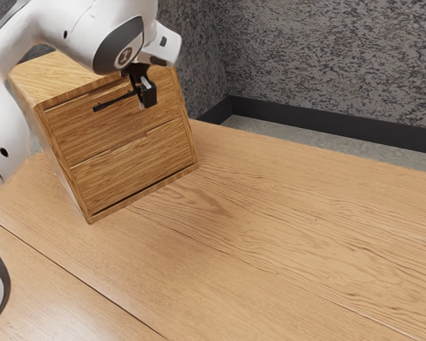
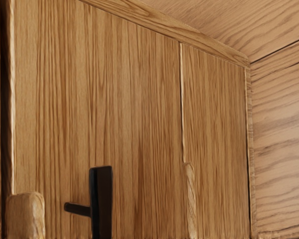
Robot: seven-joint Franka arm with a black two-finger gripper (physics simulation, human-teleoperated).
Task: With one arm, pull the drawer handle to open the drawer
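Note:
A wooden cabinet (image 1: pixel 121 153) with two drawer fronts stands at the back of the table, on the exterior view's left. The upper drawer (image 1: pixel 99 124) carries a thin black bar handle (image 1: pixel 115 101). My black gripper (image 1: pixel 145 91) hangs at the handle's end nearer the exterior view's right, close against the drawer front. In the wrist view the drawer front (image 2: pixel 114 109) is very near, and the black handle (image 2: pixel 100 201) with its short post rises from the lower edge. A dark seam runs along one side of the front; whether the drawer is out at all is unclear.
The cabinet sits on a broad wooden table (image 1: pixel 270 234) that stretches toward the exterior view's right. A grey speckled wall (image 1: pixel 326 57) with a dark baseboard stands behind. My white arm (image 1: pixel 92 32) covers the cabinet's top corner.

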